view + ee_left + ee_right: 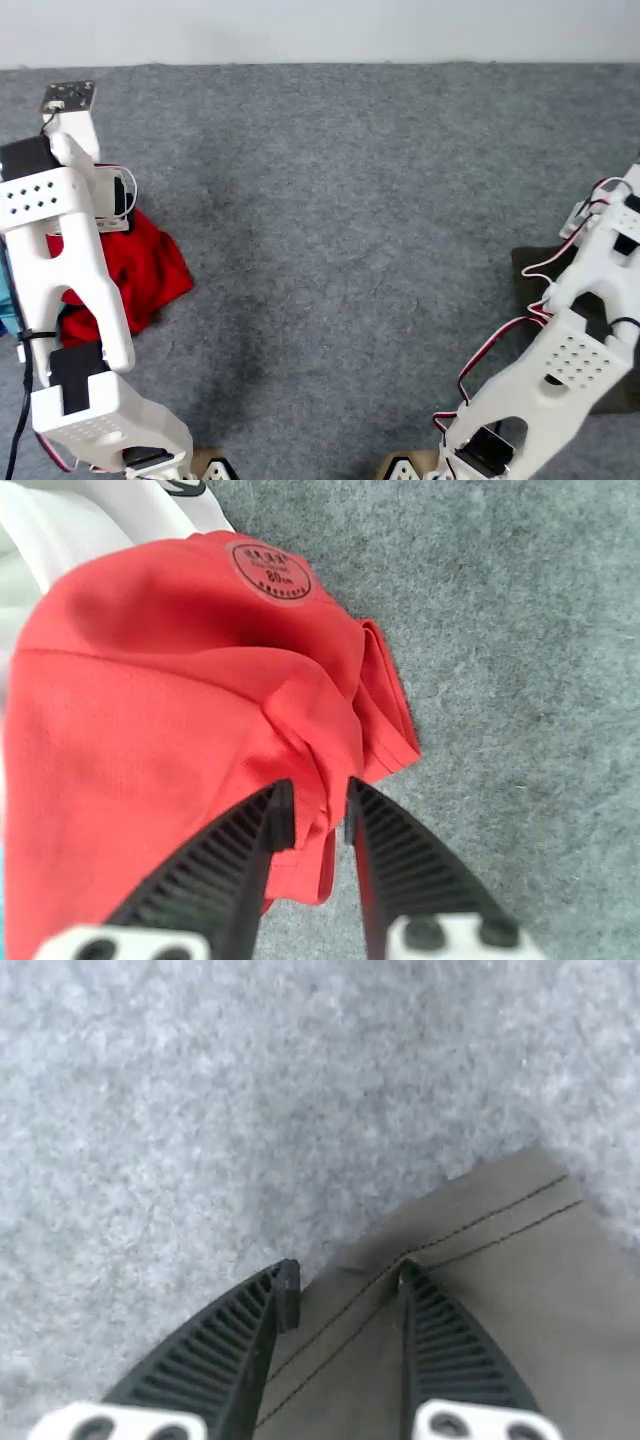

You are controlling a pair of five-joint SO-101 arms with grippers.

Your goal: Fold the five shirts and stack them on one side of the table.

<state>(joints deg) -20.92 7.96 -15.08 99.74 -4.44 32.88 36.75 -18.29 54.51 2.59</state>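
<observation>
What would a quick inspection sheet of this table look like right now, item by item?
Surface: grey felt table top, flat.
Job's things: red cloth shirt, crumpled, at the left side, next to a white garment and a teal cloth; dark olive shirt with stitched hem, flat, at the right side.
Clutter: nothing seen.
Grippers: left gripper is part open above a fold of the red shirt; right gripper is open, astride the olive shirt's corner.
Cables: red, white and black wires along the right arm; black cable on the left arm.
Surroundings: white wall behind the table.
</observation>
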